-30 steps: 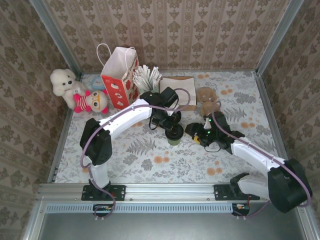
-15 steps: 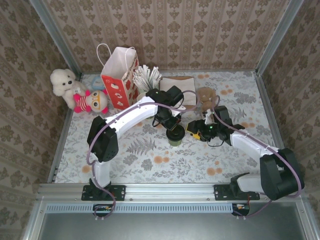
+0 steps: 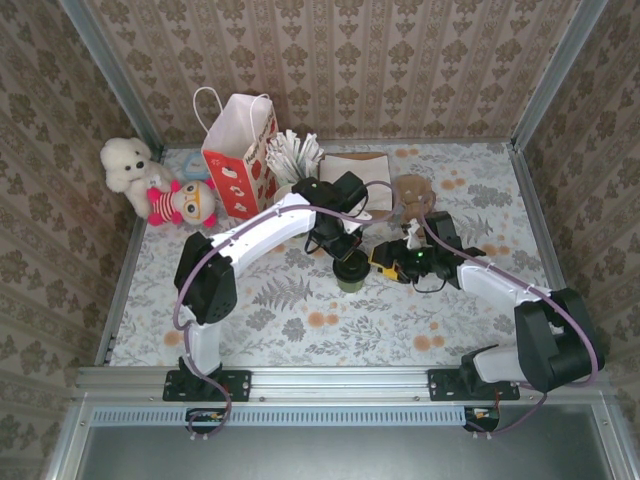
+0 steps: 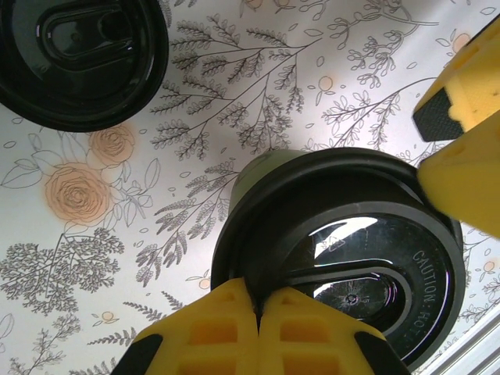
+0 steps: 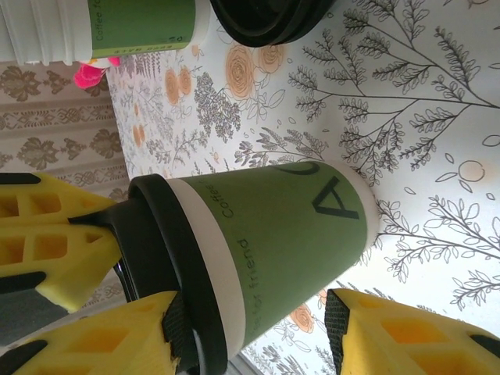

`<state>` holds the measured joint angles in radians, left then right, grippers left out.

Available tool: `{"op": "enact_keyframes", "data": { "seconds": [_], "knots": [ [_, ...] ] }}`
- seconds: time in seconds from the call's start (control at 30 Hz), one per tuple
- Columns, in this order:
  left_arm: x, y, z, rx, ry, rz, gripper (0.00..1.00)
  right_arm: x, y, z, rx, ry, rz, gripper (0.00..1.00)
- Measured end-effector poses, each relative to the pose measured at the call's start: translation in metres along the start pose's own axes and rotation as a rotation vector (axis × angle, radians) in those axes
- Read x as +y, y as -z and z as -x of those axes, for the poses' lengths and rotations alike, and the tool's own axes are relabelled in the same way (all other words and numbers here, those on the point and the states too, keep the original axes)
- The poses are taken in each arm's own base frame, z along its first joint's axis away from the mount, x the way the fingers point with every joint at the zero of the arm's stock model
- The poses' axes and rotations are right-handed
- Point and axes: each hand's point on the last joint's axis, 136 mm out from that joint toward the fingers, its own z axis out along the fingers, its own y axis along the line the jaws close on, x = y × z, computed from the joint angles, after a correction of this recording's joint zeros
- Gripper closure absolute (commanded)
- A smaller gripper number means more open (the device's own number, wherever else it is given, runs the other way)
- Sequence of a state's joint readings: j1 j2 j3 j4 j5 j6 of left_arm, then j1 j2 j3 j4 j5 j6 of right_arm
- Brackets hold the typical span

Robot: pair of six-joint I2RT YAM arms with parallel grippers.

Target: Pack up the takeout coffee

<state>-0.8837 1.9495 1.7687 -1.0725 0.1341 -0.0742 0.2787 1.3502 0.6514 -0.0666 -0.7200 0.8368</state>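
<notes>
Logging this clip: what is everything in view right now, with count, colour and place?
takeout coffee: 1, green cup with black lid, table centre
flat lid: 1, black, on the cloth near the coffee
cup stack: 1, green and white, by the flat lid
paper bag: 1, red and white, far left
plush toy: 1, white, far-left corner
doll: 1, pink-striped, beside the plush toy
stick bundle: 1, white, right of the bag
tablecloth: 1, white floral
left gripper: 1, yellow fingers, shut on the coffee's lid rim
right gripper: 1, yellow fingers, at the right side of the cup, contact unclear
</notes>
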Motion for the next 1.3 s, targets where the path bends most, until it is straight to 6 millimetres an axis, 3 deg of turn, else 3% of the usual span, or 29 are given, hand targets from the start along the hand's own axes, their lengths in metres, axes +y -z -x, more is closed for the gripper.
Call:
{"op": "enact_keyframes", "data": {
  "seconds": [0.33, 0.6, 0.83, 1.13, 1.3],
  "knots": [
    [0.000, -0.003, -0.001, -0.003, 0.007, 0.002, 1.00, -0.003, -0.007, 0.003, 0.002, 0.001, -0.004, 0.55],
    [0.002, -0.011, -0.009, -0.101, 0.107, -0.033, 1.00, -0.007, -0.015, 0.006, -0.023, 0.042, 0.039, 0.53],
    [0.004, -0.004, -0.005, -0.128, 0.151, -0.035, 1.00, 0.000, -0.016, 0.012, -0.024, 0.044, 0.024, 0.51],
    [0.007, 0.000, -0.006, -0.099, 0.161, -0.020, 1.00, 0.000, -0.011, 0.011, -0.047, 0.030, -0.050, 0.37],
    [0.006, 0.001, -0.007, -0.095, 0.156, -0.014, 1.00, -0.001, -0.004, 0.012, -0.086, 0.026, -0.101, 0.20]
  ]
}}
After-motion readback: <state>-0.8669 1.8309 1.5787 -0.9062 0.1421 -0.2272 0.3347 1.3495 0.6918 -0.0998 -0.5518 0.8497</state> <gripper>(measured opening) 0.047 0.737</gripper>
